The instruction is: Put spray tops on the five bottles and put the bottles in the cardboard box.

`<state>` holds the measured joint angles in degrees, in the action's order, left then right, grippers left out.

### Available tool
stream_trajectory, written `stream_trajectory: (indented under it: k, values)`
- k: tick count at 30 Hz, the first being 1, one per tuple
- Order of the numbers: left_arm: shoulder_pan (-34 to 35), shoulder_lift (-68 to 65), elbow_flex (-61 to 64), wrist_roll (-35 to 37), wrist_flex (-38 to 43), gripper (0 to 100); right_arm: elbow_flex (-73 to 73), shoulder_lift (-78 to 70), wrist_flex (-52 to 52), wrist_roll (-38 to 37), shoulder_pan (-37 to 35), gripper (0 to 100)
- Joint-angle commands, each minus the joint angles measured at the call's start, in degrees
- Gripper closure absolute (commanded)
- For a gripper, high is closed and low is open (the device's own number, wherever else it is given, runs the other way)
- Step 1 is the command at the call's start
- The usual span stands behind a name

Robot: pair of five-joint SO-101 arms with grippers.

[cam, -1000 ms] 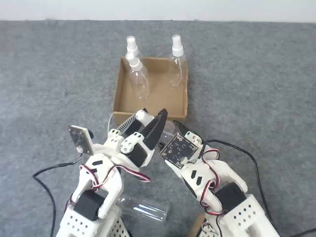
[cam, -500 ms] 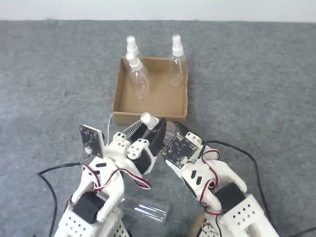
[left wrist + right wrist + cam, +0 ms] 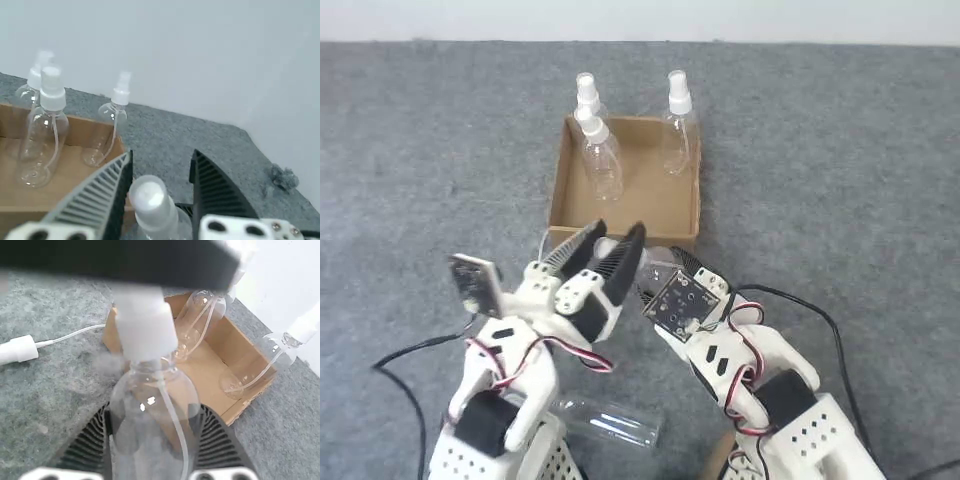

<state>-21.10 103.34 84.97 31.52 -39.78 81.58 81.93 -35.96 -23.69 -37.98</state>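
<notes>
The right end effector [image 3: 154, 412] pinches a clear bottle [image 3: 660, 264] by its body and holds it tilted, just below the cardboard box [image 3: 560, 195] near the middle of the high view. A white spray top [image 3: 147, 196] sits on this bottle's neck, and its thin tube runs down inside. The left end effector [image 3: 161, 155] is spread, with 1 finger on each side of that spray top.

The box rests on the grey surface [image 3: 840, 150] in the upper centre of the high view. 3 more bottles with spray tops stand upright there. The near bottle [image 3: 602, 165] is inside the box by its left wall. The right bottle [image 3: 677, 135] is inside at the back right corner. The far bottle [image 3: 588, 95] is at the back left corner, and I cannot tell whether it is inside or just behind the wall.

A lying bottle [image 3: 610, 422] rests on its side at the bottom of the high view, between the 2 arm bases. A loose spray top [image 3: 17, 351] lies on the surface, its tube reaching toward a front corner of the box.
</notes>
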Motion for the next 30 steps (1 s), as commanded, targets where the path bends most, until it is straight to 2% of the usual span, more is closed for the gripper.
stream_trajectory:
  k: [1, 6, 16, 30]
  values:
    - [1.05, 1.05, -7.6, 1.32, -5.1, 83, -0.7, 1.54, 1.63, -0.62, -0.13, 98.2]
    - [2.02, 1.05, -12.18, 2.11, -9.58, 83, -0.7, 1.54, 1.63, -0.62, -0.13, 98.2]
    - [13.71, 1.05, -16.75, 5.1, -9.85, 83, -0.62, 1.54, 1.63, -0.62, -0.13, 98.2]
    - [13.71, 1.05, -6.55, 4.66, -9.85, 83, 0.18, 1.54, 1.71, -0.62, -0.4, 98.2]
